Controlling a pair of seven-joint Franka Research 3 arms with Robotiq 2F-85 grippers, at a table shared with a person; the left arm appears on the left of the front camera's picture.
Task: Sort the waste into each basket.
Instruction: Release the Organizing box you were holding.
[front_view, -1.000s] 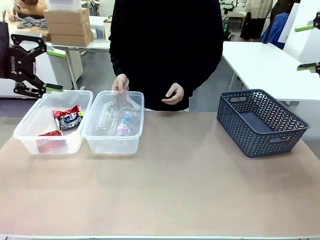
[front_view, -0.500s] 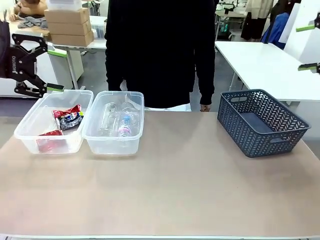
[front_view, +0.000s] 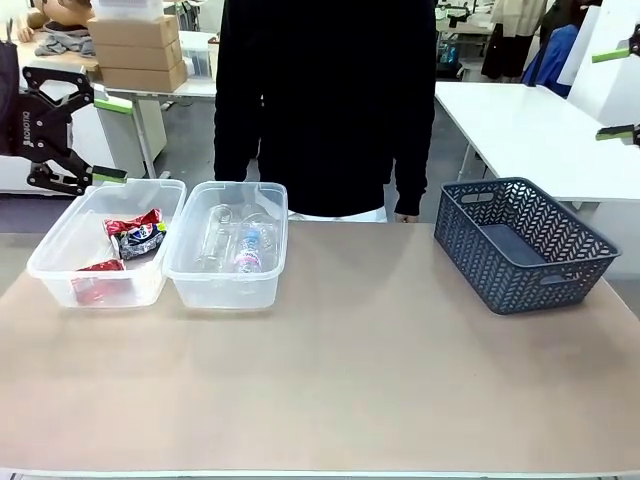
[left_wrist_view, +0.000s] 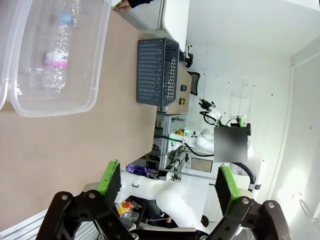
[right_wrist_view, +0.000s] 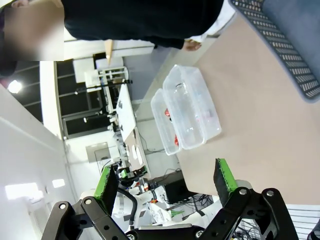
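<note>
Left gripper (front_view: 108, 138): we see it held up at the far left, above the far left corner of the left tub, jaws spread wide with nothing between the green pads. In its own wrist view (left_wrist_view: 167, 182) the fingers are apart and bare.
Right gripper (front_view: 620, 92): we see two green pads at the far right edge, well apart from each other, high above the table; jaws released, nothing held. Its wrist view (right_wrist_view: 165, 181) agrees.
Left tub (front_view: 60, 272): on the left of the table, holding the red packets (front_view: 130, 234), one with blue and silver, one plain red nearer us.
Right tub (front_view: 225, 292): touching or just beside the left tub, to its right; clear bottles (front_view: 235, 240) lie in it, one with a pink label.
Grey basket (front_view: 525, 245): far right of the table, well apart from the tubs.
Person (front_view: 325, 100): we see a dark top at the far edge, arms hanging down, one hand (front_view: 405, 216) at table level.
Table (front_view: 350, 380): tan, bare in the near half.
</note>
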